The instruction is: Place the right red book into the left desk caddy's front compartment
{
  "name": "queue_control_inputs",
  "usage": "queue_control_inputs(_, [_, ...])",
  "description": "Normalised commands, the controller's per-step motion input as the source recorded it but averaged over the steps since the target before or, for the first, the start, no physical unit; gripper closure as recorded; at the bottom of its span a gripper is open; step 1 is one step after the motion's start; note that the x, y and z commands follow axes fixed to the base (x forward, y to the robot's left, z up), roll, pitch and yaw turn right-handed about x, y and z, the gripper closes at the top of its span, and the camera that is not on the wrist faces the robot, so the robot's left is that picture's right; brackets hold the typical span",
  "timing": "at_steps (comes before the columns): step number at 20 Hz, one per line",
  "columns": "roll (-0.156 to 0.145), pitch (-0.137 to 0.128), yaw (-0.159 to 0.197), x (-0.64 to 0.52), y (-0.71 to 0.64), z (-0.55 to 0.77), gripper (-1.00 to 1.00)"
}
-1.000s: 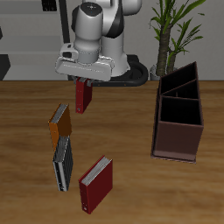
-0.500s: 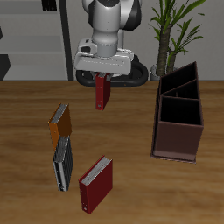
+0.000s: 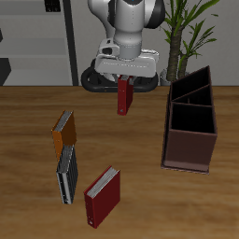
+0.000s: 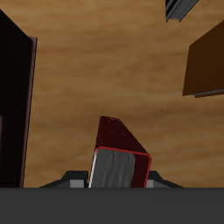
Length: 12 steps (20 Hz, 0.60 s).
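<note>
My gripper (image 3: pixel 124 84) is shut on the top of the right red book (image 3: pixel 123 98), a slim dark maroon hardcover that hangs upright above the table. The wrist view shows the book (image 4: pixel 121 150) with its pale page edges between my fingers. The left desk caddy (image 3: pixel 189 149), a dark brown box with black compartments, stands on the table beside the held book, a short way off. Its front compartment (image 3: pixel 192 119) is open and empty. In the wrist view the caddy (image 4: pixel 13 96) shows as a black band at the frame's edge.
An orange book (image 3: pixel 63 129), a grey striped book (image 3: pixel 66 174) and a brighter crimson-red book (image 3: pixel 103 194) lie on the table nearer the front edge. A potted plant (image 3: pixel 182 28) stands behind the caddy.
My gripper has carried the maroon book sideways across the back of the table toward the caddy. The book stays upright in the grip. The other books have not moved.
</note>
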Motion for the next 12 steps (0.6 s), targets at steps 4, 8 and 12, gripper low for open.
queue_control_inputs(4, [0.022, 0.025, -0.015, 0.06, 0.24, -0.06, 1.0])
queue_control_inputs(8, [-0.002, 0.038, -0.05, 0.08, 0.19, 0.03, 1.0])
queue_control_inputs(12, [0.018, 0.025, -0.003, 0.03, 0.29, 0.06, 1.0])
